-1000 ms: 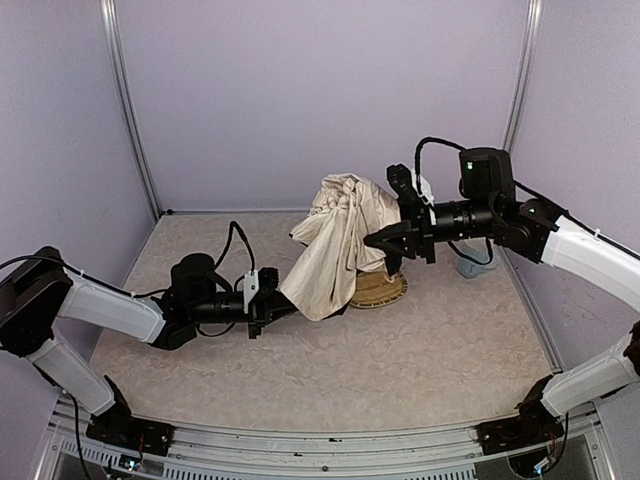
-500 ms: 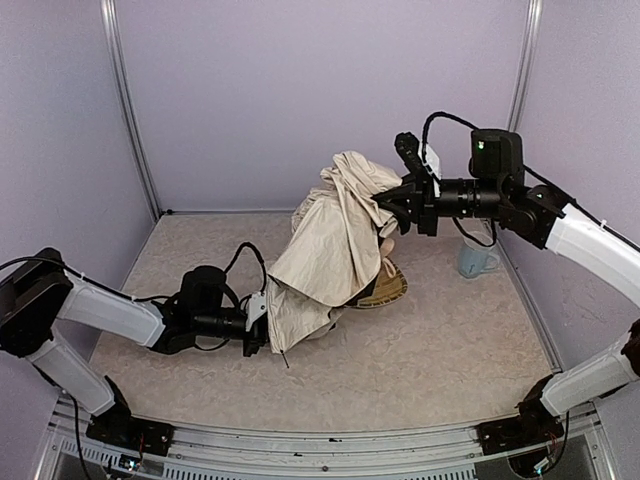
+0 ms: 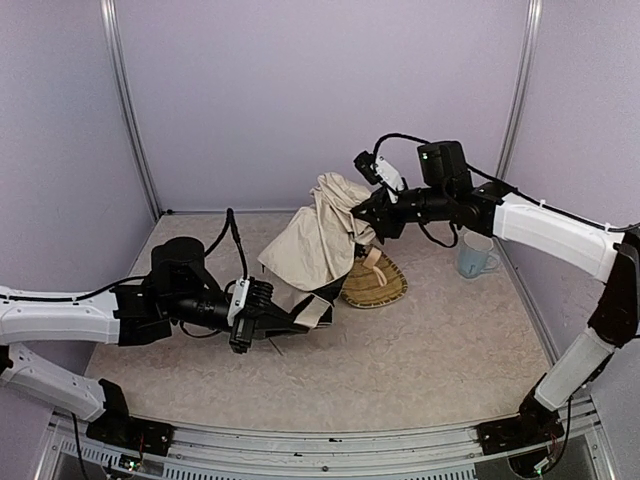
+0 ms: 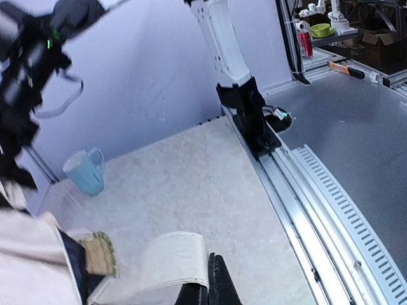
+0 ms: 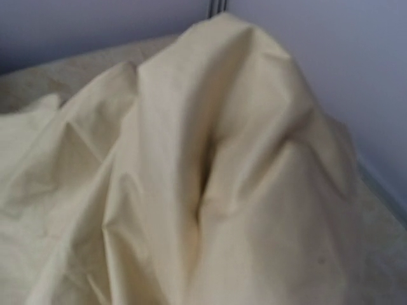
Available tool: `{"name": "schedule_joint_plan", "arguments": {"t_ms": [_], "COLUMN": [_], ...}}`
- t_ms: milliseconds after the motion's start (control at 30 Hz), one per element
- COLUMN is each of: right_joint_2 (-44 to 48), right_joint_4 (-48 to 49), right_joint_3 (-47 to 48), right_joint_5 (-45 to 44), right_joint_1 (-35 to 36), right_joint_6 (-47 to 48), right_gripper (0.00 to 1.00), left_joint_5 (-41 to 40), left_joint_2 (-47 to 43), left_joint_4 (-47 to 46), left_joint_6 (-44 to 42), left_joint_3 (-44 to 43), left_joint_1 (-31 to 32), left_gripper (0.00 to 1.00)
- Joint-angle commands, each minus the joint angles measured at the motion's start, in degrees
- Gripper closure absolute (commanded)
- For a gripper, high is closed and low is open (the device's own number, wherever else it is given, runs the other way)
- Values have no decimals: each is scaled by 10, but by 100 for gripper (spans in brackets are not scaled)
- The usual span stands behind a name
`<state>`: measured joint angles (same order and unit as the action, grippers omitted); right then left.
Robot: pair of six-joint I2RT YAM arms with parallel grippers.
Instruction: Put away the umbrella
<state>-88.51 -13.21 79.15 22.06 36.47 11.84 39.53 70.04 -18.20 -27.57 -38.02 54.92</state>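
1. The crumpled cream-beige fabric umbrella (image 3: 318,235) hangs bunched mid-table, by a woven straw-yellow tray (image 3: 388,290).
2. The right gripper (image 3: 362,212), arm outstretched, pinches its top; the left gripper (image 3: 285,318), low, clamps its bottom.

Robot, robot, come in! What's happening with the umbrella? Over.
Both jaws shut on the umbrella: left low, right high. Fabric partly covers the basket. Mug stands apart.

Overhead and wrist views sharing umbrella (image 3: 322,236)
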Motion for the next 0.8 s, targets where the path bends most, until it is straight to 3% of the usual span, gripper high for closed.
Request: {"name": "schedule_joint_plan", "arguments": {"t_ms": [0, 233, 567, 667, 767], "right_joint_2": [-69, -169, -188, -183, -169], "right_joint_4": [16, -50, -70, -57, -42], "right_joint_3": [50, 106, 88, 84, 76], "right_joint_5": [24, 68, 170, 136, 103], "right_joint_1": [10, 73, 118, 117, 99], "right_joint_6": [13, 108, 181, 153, 124], "right_gripper": [100, 100, 98, 79, 52], "left_joint_5": [-58, -4, -100, -138, -171], "left_joint_2": [-23, 39, 28, 22, 6], "left_joint_4": [58, 60, 29, 45, 56], "left_joint_6": [-22, 130, 150, 152, 155], "left_joint_3": [-79, -212, -253, -255, -251], "left_joint_1": [24, 0, 11, 9, 3], "left_gripper": [100, 100, 100, 100, 100]}}
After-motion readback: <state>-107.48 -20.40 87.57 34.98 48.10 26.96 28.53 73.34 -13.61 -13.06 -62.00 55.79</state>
